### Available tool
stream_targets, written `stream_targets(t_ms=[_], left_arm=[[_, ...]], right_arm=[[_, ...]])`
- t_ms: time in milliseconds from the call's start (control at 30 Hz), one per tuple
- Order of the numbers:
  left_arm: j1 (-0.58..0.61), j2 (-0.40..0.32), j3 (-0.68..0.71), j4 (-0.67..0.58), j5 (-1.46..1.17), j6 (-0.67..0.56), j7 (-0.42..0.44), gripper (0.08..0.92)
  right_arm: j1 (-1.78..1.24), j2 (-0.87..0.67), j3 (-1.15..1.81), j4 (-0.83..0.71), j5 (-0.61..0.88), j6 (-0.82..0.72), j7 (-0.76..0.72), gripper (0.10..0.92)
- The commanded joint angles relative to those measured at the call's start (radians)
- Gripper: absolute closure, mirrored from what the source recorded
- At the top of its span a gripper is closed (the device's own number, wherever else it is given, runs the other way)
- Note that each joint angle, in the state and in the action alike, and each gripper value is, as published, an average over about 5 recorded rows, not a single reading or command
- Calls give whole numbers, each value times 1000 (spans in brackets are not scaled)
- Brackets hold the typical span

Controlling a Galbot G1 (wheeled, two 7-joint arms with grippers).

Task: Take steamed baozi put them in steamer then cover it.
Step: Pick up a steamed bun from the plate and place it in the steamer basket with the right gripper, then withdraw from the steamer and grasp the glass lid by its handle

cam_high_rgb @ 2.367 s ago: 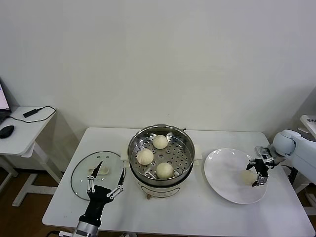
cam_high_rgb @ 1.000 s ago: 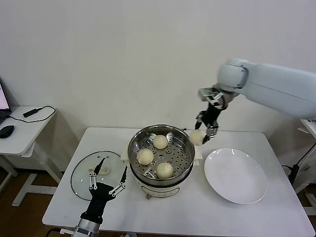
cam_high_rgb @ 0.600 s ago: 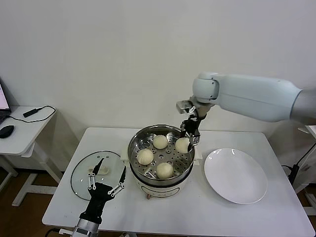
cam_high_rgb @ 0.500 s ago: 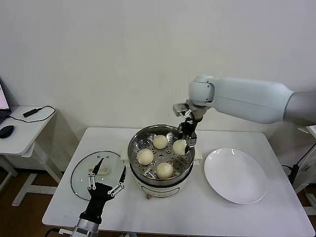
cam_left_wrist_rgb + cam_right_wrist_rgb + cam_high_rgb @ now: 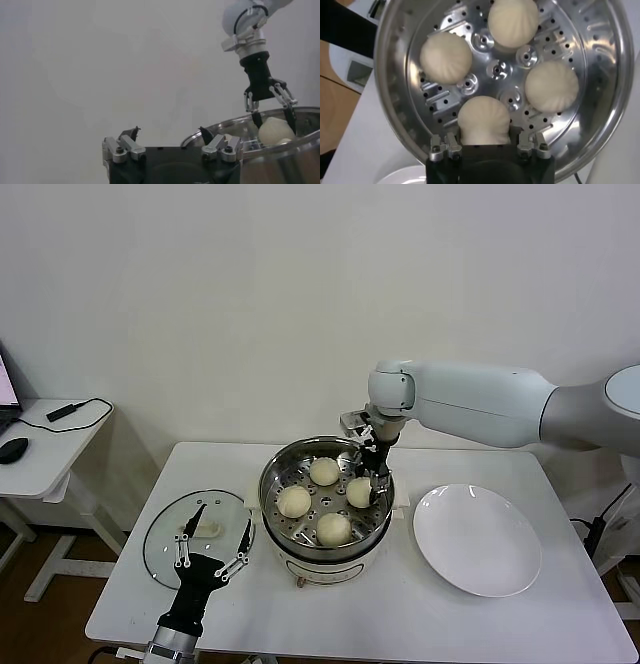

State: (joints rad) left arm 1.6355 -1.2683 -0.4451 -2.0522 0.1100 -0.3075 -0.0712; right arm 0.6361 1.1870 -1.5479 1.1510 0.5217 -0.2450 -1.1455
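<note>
Right end effector [image 5: 377, 481] clamps fourth cream-white pleated bun [image 5: 360, 492], now lowered onto shiny steel steamer's [image 5: 275, 474] tray | left end effector [image 5: 212, 546] wide | glass lid [image 5: 165, 536] pending

The head view looks forward and down on the whole counter [image 5: 400, 624] from its near edge. The left wrist view sits low, facing level across to the steamer [image 5: 280, 150]. The right wrist view hangs close above that steamer [image 5: 500, 75], facing straight down — all three share it.

table [image 5: 420, 624]: white, middle of the frame
on it: cover [image 5: 165, 539] left, steamer [image 5: 325, 496] middle, plate [image 5: 478, 540] right
</note>
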Motion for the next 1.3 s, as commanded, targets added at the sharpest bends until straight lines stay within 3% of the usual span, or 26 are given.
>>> stream_targets(t_ms=[33, 133, 333, 600, 667, 800, 900, 1100, 1300], left_arm=[[0, -1, -1, 0, 0, 1, -2, 177], [0, -1, -3, 1, 0, 1, -2, 177], [-1, -1, -2, 1, 1, 3, -2, 177], [-5, -1, -6, 1, 12, 6, -6, 177], [-6, -1, -8, 2, 23, 6, -9, 177], [-17, 0, -5, -3, 60, 20, -25, 177], [-33, 5, 4, -13, 105, 49, -63, 177], [-67, 15, 11, -37, 164, 149, -126, 177], [-110, 30, -3, 3, 234, 163, -127, 177]], right_arm=[[-19, 13, 0, -12, -17, -2, 22, 372], [-19, 10, 1, -8, -13, -1, 25, 348], [-14, -14, 36, 14, 4, 0, 26, 224], [-54, -208, 374, 183, 50, 53, 88, 203], [-82, -281, 453, 237, 103, 96, 265, 203], [-192, -414, 548, 346, 186, 191, 855, 203], [-367, -477, 696, 393, 170, 281, 1230, 203], [-804, -506, 1099, 414, 105, 471, 1554, 203], [-1151, -488, 1442, 405, 28, 570, 1644, 203]])
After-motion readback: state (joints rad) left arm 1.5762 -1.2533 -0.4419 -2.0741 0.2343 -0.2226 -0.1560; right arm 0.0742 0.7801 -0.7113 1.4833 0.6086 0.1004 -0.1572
